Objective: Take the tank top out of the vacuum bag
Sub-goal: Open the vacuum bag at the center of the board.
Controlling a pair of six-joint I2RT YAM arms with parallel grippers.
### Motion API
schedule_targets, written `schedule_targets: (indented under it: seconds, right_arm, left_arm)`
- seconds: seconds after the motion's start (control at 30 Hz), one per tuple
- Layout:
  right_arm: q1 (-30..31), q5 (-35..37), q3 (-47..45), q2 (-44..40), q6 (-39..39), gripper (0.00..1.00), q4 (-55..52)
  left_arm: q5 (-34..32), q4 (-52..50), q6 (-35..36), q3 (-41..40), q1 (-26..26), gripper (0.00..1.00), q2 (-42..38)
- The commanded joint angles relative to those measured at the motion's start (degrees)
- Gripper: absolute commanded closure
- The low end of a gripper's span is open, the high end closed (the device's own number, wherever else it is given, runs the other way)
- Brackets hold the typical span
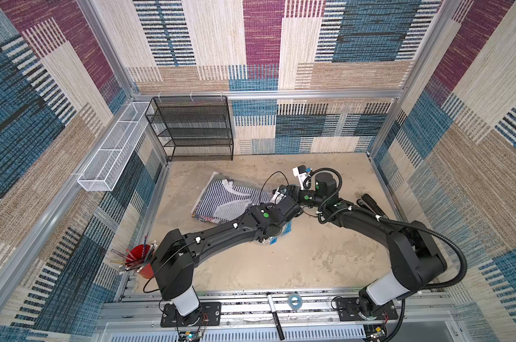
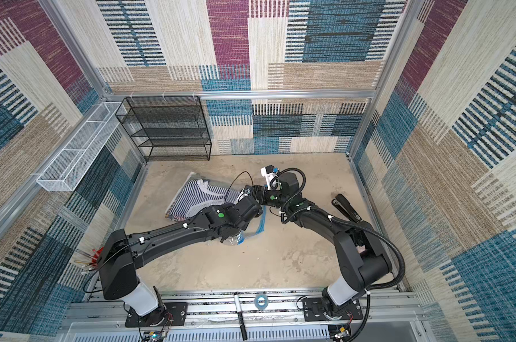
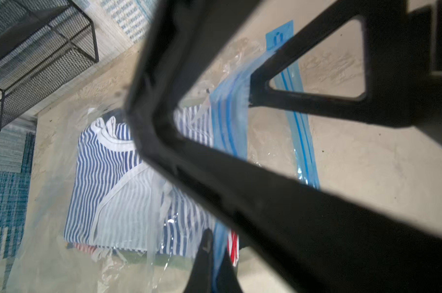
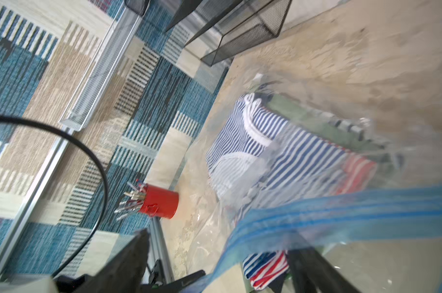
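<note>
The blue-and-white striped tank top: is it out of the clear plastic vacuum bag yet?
No, the striped tank top lies inside the clear vacuum bag, seen through its plastic.

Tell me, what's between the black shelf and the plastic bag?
Only bare table lies between the black shelf and the vacuum bag, shown in both top views.

Beige tabletop (image 1: 280,260) with vacuum bag (image 1: 218,192)

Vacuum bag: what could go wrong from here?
Left gripper is shut on the vacuum bag at its zip strip; pinching both layers could keep the mouth closed. The open right gripper is close by, so they could collide. A red-striped garment under the tank top might drag out too.
</note>
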Motion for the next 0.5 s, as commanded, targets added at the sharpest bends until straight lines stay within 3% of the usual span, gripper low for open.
schedule_targets:
  seconds: [0.0,0.2,0.33,0.47]
  right_arm:
    - [0.1,7.4,-2.4,-4.8,-2.0,0.02,-3.5]
    - [0.0,9.7,-9.6,-12.4,-0.6,0.00,-3.5]
    - [0.4,3.6,-12.6,-9.8,1.9,0.07,2.1]
    - [2.9,3.0,-11.6,-5.4,2.3,0.13,5.0]
  left_arm:
    - [3.9,2.4,2.6,-0.2,1.2,1.00,-1.4]
    - [10.5,3.7,2.4,-0.8,6.1,1.00,-5.0]
    - [16.2,6.5,2.7,-1.9,9.7,1.00,-8.2]
    - [21.3,10.1,3.5,-4.5,11.2,1.00,-10.9]
